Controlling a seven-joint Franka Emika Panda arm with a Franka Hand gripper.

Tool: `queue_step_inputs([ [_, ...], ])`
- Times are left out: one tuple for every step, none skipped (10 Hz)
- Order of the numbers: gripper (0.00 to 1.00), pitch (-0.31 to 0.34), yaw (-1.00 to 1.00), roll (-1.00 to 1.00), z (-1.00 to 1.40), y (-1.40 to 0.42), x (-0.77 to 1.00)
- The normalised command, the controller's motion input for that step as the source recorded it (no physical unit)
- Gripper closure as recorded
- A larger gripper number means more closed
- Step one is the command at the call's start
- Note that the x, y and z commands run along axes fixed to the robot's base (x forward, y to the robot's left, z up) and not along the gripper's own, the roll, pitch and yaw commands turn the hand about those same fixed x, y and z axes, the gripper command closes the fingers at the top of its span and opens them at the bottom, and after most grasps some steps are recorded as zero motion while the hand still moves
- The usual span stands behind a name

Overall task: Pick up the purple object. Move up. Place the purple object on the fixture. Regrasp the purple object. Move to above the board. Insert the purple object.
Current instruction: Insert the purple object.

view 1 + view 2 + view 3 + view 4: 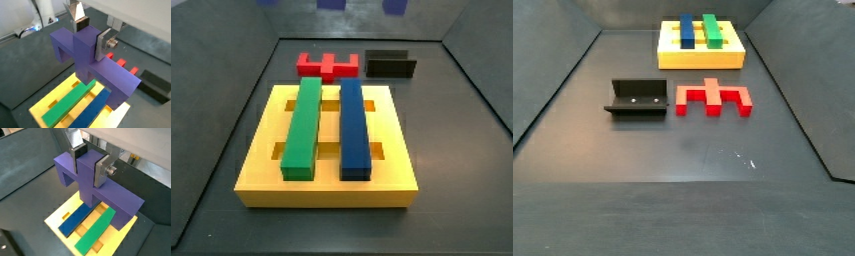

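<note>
- The gripper hangs high over the board; it shows only in the wrist views, and neither side view catches it, though one shows the leg tips of its load at the top edge.
- Its jaws are closed on the purple object — the silver finger plates clamp a narrow upright section of the piece, dark pads pressed flat against opposite faces, in both wrist views.
- The purple object is therefore in the air, directly above the yellow board, apart from it and not yet in any slot.
- Judged from this, the step in hand is the move to above the board, with insertion next.
- To do it well, line the piece's lower legs up with the open cross-slots before descending, and keep the grip square so the piece does not tilt.
- The green bar and blue bar already lie side by side along the board; the purple piece looks set to bridge across them, so its notches must straddle both.
- Its long axis lies roughly level and crosswise to the two bars, legs pointing down.
- The fixture and the red notched block sit on the floor near each other, well apart from the board.
</note>
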Motion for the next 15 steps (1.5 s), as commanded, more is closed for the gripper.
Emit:
queue_step_inputs([
  [1.0, -0.21, 0.23, -0.07, -0.64, -0.47, -0.06],
  [1.0, -0.204, 0.15, -0.03, -0.68, -0.38, 0.0],
  [1.0, -0.144, 0.07, 0.0, -0.66, -0.3, 0.0],
  [1.0, -0.123, 0.06, 0.0, -0.68, -0.27, 0.0],
  [1.0, -0.091, 0.09, 0.0, -0.7, -0.19, 0.0],
  [1.0, -0.07, 0.08, 0.0, -0.71, -0.12, 0.03],
  [1.0, -0.02, 0.09, 0.13, -0.57, -0.03, 0.06],
  [1.0, 0.0, 0.05, 0.17, -0.51, 0.0, 0.08],
  [1.0, 0.0, 0.0, 0.14, -0.31, -0.06, 0.0],
  [1.0, -0.016, 0.0, 0.0, -0.2, -0.1, -0.03],
  [1.0, -0.066, 0.0, -0.03, -0.29, -0.13, 0.0],
  [1.0, -0.066, 0.0, 0.0, -0.37, -0.13, 0.0],
  [1.0, -0.073, 0.0, -0.03, -0.37, -0.09, 0.0],
  [1.0, -0.083, -0.03, -0.01, -0.37, -0.07, -0.07],
  [1.0, -0.076, -0.05, -0.01, -0.33, -0.05, -0.03],
])
